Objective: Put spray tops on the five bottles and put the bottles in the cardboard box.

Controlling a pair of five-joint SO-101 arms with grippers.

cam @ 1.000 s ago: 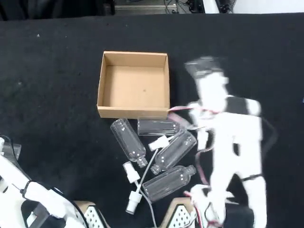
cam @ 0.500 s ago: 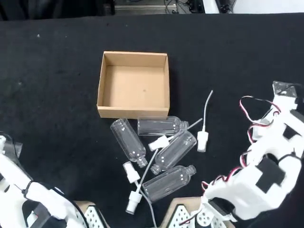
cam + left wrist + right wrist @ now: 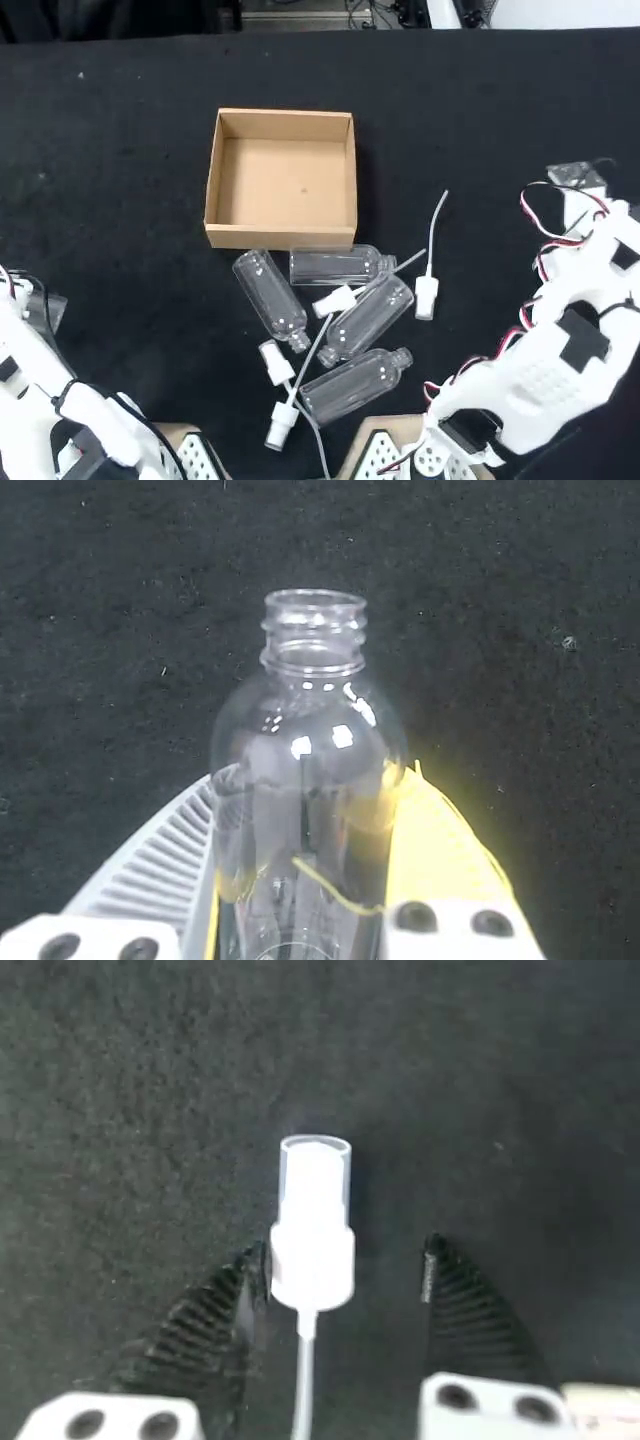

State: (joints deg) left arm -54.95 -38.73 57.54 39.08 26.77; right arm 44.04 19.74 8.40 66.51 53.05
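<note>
left pincer (image 3: 310, 780) clamps a bottle (image 3: 312, 680) while right pincer (image 3: 342, 1252) stands parted.

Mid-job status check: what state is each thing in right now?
Box: open, empty.
Table bottles: lying down, no tops.
Held bottle: no top, clamped in the left gripper.
Left gripper: jaws shut on the held bottle.
Loose tops: lying unattached on the table.
Right gripper: jaws open.
Fifth top: between the right jaws, against one, clear of the other.
</note>
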